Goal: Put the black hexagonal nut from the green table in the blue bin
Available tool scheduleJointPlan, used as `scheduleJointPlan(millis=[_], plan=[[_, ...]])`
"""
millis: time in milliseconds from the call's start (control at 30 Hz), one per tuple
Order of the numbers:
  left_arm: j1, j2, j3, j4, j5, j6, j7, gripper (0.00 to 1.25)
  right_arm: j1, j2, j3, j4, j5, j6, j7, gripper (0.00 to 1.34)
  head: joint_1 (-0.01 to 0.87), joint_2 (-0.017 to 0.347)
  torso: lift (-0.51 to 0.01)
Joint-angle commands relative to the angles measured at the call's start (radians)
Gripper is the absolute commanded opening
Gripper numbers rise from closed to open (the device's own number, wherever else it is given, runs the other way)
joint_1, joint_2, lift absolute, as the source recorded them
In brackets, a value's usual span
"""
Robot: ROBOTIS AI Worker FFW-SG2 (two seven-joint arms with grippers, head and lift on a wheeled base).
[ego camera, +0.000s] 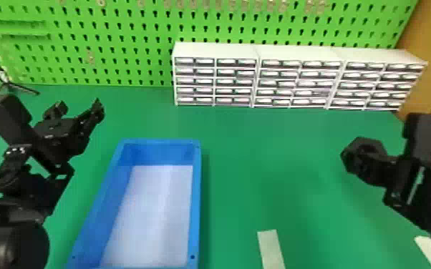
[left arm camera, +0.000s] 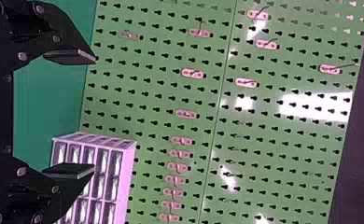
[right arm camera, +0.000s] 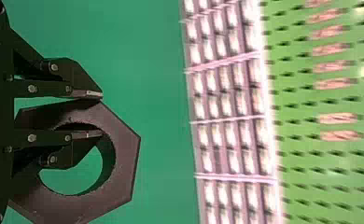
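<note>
1. At the right side of the head view, the right gripper, black with flat fingers, holds the large black hexagonal nut over the green table, well apart from the bin.
2. In the right wrist view, the gripper's fingers stand narrowly apart with one wall of the nut's ring between them; one finger lies at the central hole, the other along the outer edge.
3. Left of the table's middle sits the long, rectangular blue plastic bin, its pale floor showing between blue walls. It lies between the two arms.
4. On the left, beyond the bin's side, the black left gripper is raised with its fingers spread wide and nothing between them. Its wrist view faces the green perforated pegboard, where small metal hooks hang.
5. Along the back of the table, white drawer cabinets stand side by side before the pegboard. A pale flat strip lies right of the bin, near the bottom edge of the head view.
</note>
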Motion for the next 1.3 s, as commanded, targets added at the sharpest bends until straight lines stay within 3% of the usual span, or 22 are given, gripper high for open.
scheduleJointPlan(millis=[0,167,433,667,867,1033,1267], plan=[[0.000,0.000,-0.001,0.000,0.000,0.000,0.000,0.81,0.009,0.034,-0.020,-0.002,0.031,-0.144,0.015,0.37,0.692,0.008,-0.097],[0.002,0.000,-0.004,0.000,0.000,0.000,0.000,0.81,0.003,0.063,-0.017,0.006,0.065,-0.279,0.041,0.37,0.692,0.008,-0.097],[0.002,0.000,-0.003,0.000,-0.001,0.000,0.000,0.81,-0.027,0.084,0.035,0.058,0.054,-0.526,0.044,0.37,0.692,0.008,-0.097],[0.002,0.000,-0.004,0.003,-0.003,0.000,0.000,0.81,-0.089,0.032,0.157,0.151,-0.001,-0.720,0.044,0.37,0.692,0.008,-0.097],[0.000,0.000,-0.009,0.008,-0.003,0.000,0.000,0.81,-0.159,-0.032,0.302,0.214,-0.069,-0.832,0.044,0.37,0.692,0.008,-0.097],[0.000,0.000,-0.009,0.008,-0.008,-0.001,0.000,0.81,-0.224,-0.080,0.427,0.260,-0.143,-0.891,0.044,0.37,0.692,0.008,-0.097],[0.000,-0.002,-0.010,0.009,-0.012,-0.001,0.000,0.81,-0.314,-0.124,0.609,0.305,-0.270,-0.924,0.064,0.37,0.692,0.008,-0.097]])
